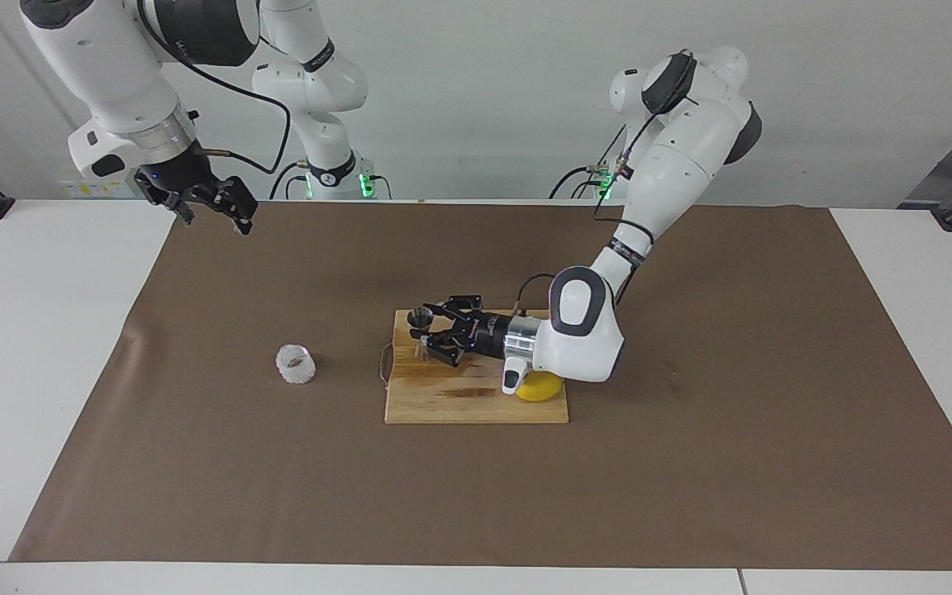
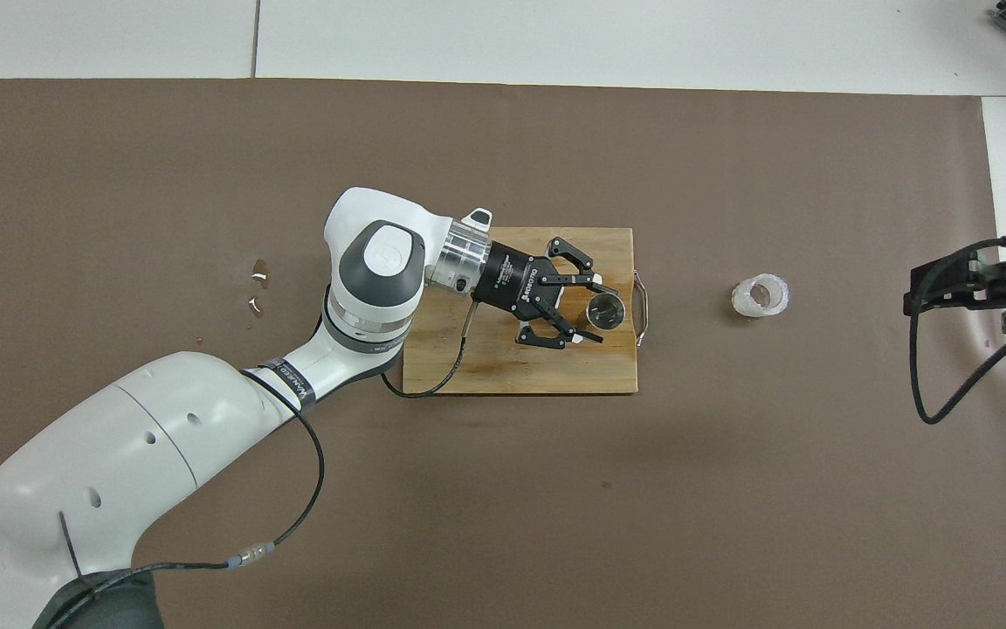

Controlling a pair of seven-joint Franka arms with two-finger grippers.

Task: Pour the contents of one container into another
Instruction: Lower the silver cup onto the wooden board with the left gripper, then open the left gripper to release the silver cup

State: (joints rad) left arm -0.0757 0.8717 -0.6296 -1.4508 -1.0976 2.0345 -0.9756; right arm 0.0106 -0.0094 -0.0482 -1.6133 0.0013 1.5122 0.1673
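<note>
The steel hourglass jigger (image 1: 421,329) (image 2: 606,310) stands upright on the wooden cutting board (image 1: 443,402) (image 2: 512,371), near the board's metal handle. My left gripper (image 1: 429,334) (image 2: 600,311) lies low and level over the board, open, one fingertip on each side of the jigger with a small gap showing. The knobbly clear glass cup (image 1: 296,364) (image 2: 761,296) stands alone on the brown paper, toward the right arm's end of the table. My right gripper (image 1: 210,201) (image 2: 948,284) waits raised over the paper's edge at that end, open and holding nothing.
A yellow lemon (image 1: 539,389) lies on the board, partly under the left wrist. A brown paper mat (image 1: 691,463) covers most of the white table. A few water drops (image 2: 257,279) sit on the paper toward the left arm's end.
</note>
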